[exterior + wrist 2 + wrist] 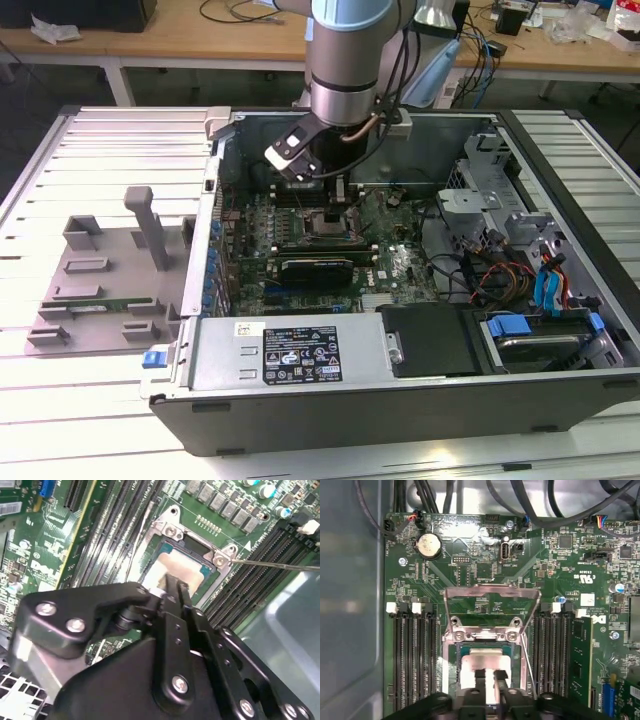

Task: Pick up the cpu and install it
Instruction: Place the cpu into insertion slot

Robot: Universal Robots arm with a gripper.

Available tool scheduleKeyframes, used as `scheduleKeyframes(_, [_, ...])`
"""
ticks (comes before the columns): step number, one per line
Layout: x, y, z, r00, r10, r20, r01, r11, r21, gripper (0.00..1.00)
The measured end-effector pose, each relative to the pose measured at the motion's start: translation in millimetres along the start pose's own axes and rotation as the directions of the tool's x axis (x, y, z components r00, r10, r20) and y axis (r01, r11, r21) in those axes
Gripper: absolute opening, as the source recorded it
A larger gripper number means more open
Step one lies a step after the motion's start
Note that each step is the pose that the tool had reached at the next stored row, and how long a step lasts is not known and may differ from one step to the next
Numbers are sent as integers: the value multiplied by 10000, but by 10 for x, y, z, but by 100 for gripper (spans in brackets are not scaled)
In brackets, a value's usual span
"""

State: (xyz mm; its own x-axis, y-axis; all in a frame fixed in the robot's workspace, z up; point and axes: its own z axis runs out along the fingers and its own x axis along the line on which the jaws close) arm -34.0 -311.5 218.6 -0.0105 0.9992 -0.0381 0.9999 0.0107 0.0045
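Cpu [487, 660] lies in the socket [451, 636], just under my gripper [490, 676], fingers [480, 675] narrow. In the exterior view, the socket is at 12 o'clock from the card [316, 267].

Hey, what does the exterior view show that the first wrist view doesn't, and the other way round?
The exterior view takes in the open computer case, its labelled power supply and a grey tray at the exterior view's left. The first wrist view brings out a round coin battery and the opened socket frame, with the cpu lying inside. Both share the motherboard and the gripper low over its socket.
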Motion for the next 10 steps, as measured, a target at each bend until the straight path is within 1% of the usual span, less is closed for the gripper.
scheduleKeyframes(2, [-21, -1, 7, 10000, -38, -3, 38, 10000, -2, 11])
scheduleKeyframes(4, [-42, -2, 28, 10000, -80, -3, 80, 10000, -4, 11])
scheduleKeyframes(6, [-44, -3, 47, 9999, -100, -6, 100, 9999, -3, 11])
scheduleKeyframes(7, [-43, -3, 71, 9999, -113, -16, 113, 9999, -2, 11])
scheduleKeyframes(8, [-42, -3, 98, 9999, -118, -44, 118, 9999, -4, 11])
scheduleKeyframes(10, [-41, -3, 127, 9999, -123, -117, 123, 9999, -5, 11])
